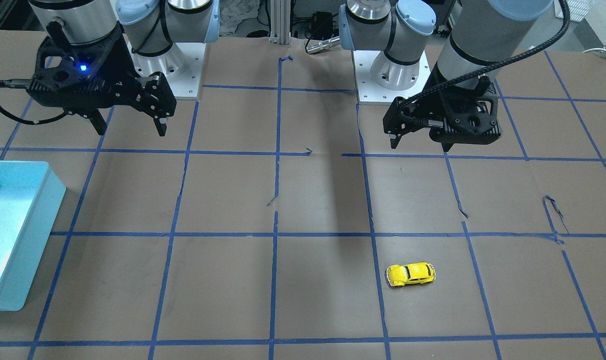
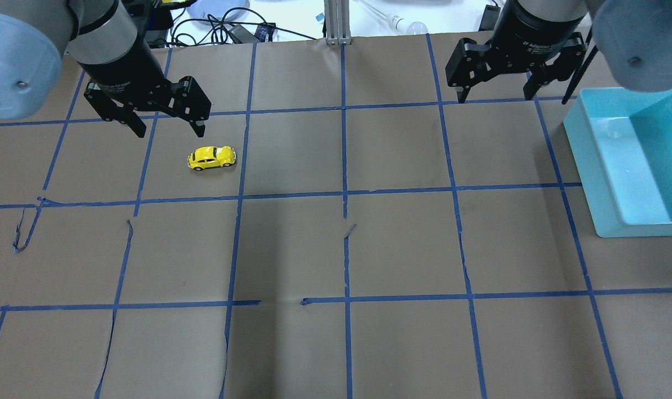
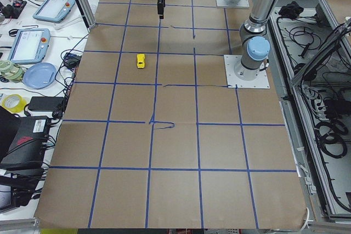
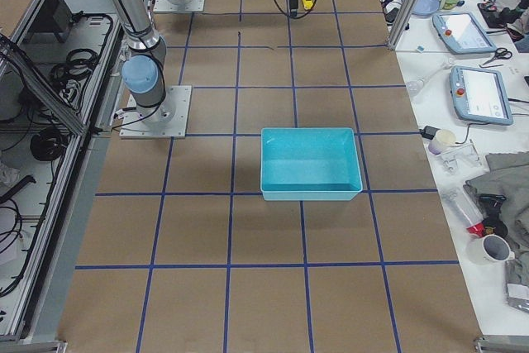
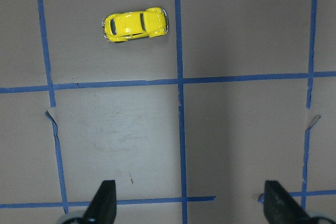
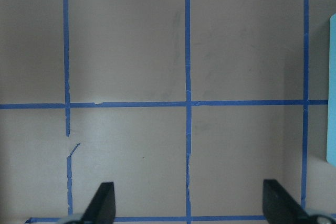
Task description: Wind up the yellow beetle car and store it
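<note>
1. Overhead exterior view: the tiny glossy yellow beetle car (image 2: pixel 212 158) sits on its wheels on the brown paper-covered worktop (image 2: pixel 397 249), inside a blue-taped square on the robot's left.
2. The left gripper (image 2: pixel 169 132) hangs in the air near the car, not touching it, jaws spread wide, holding nothing.
3. The right gripper (image 2: pixel 493 98) is likewise wide open and empty, beside the open turquoise plastic bin (image 2: pixel 583 160), well apart from the car.
</note>
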`<state>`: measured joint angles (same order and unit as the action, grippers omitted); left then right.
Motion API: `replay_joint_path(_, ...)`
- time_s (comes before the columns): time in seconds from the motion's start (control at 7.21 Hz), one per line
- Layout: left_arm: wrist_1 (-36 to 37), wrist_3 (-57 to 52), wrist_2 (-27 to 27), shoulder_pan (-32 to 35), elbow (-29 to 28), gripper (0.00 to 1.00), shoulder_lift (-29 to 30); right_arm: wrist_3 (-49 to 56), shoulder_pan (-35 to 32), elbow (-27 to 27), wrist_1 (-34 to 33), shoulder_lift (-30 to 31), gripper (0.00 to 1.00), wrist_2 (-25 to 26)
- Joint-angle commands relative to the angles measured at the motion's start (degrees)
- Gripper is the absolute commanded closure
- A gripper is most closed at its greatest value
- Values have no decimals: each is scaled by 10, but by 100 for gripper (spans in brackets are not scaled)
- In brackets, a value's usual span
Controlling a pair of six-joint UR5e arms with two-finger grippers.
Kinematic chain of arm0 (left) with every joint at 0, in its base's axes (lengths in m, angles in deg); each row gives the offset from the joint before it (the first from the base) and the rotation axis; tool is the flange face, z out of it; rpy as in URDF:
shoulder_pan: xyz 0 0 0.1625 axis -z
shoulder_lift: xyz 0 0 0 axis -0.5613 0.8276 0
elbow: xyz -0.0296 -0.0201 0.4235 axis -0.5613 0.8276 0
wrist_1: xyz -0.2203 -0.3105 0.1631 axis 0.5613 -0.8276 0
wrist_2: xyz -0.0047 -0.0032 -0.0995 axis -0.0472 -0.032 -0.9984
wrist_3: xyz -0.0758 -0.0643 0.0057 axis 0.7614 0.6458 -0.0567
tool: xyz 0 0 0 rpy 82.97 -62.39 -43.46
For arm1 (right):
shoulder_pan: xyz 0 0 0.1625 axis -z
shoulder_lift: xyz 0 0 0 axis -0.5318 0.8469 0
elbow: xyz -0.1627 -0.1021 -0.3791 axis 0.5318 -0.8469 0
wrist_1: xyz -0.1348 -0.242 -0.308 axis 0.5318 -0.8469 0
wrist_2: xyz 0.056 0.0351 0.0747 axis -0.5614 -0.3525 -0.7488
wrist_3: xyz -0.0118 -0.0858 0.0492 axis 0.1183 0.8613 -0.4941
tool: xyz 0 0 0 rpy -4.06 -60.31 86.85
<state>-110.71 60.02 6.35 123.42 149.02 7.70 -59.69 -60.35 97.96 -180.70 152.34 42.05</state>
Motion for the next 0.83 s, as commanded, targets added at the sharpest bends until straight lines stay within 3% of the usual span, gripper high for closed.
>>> replay_joint_path(0.0, 0, -1, 1, 0, -1, 0, -2, 1, 0, 0, 0, 1, 0, 4)
replay_joint_path(0.69, 0, -1, 1, -1, -2, 0, -4, 0, 0, 0, 0, 1, 0, 0)
